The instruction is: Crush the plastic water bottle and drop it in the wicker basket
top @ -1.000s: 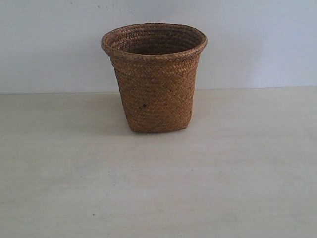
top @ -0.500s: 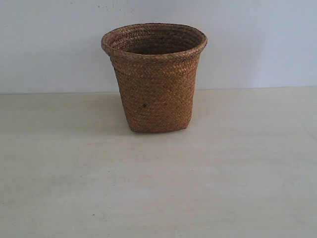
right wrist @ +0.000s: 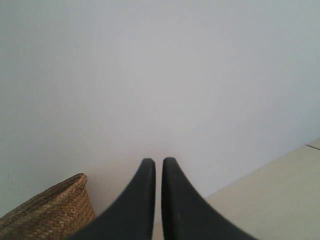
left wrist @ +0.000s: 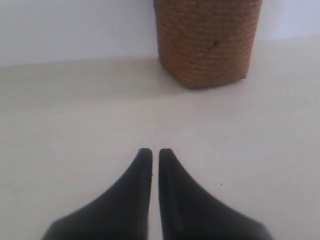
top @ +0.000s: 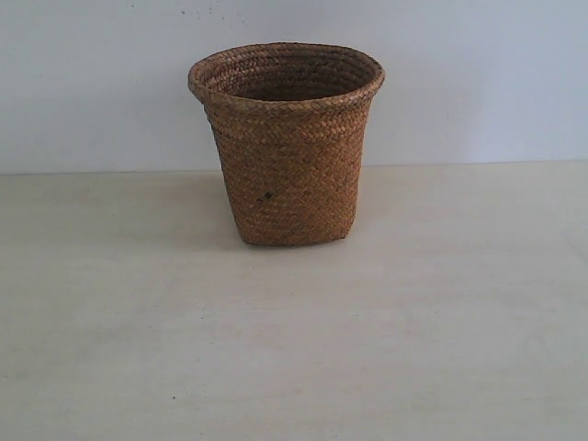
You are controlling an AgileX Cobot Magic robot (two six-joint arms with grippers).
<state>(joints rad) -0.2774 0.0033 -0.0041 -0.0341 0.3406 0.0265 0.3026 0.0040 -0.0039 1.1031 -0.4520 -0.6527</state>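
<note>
Exterior view: the wicker basket [top: 287, 175] stands upright, alone on the pale table [top: 294, 358]; no arm shows. Left wrist view: the left gripper [left wrist: 151, 152], jaws pressed together on nothing, points toward the basket's base. Right wrist view: the right gripper [right wrist: 158, 162], likewise clenched and empty, faces the wall beside the rim. The plastic water bottle appears in no view; likely light, thin-walled and slick, it should crush best squeezed mid-body, away from the stiffer neck.

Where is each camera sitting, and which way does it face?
Exterior: off the arms, facing the basket on the table, wall behind; no robot parts show.
Left wrist: behind the shut left hand, low over the table, facing the basket's base.
Right wrist: behind the shut right hand, facing the wall.
Shared: all three see the basket.
</note>
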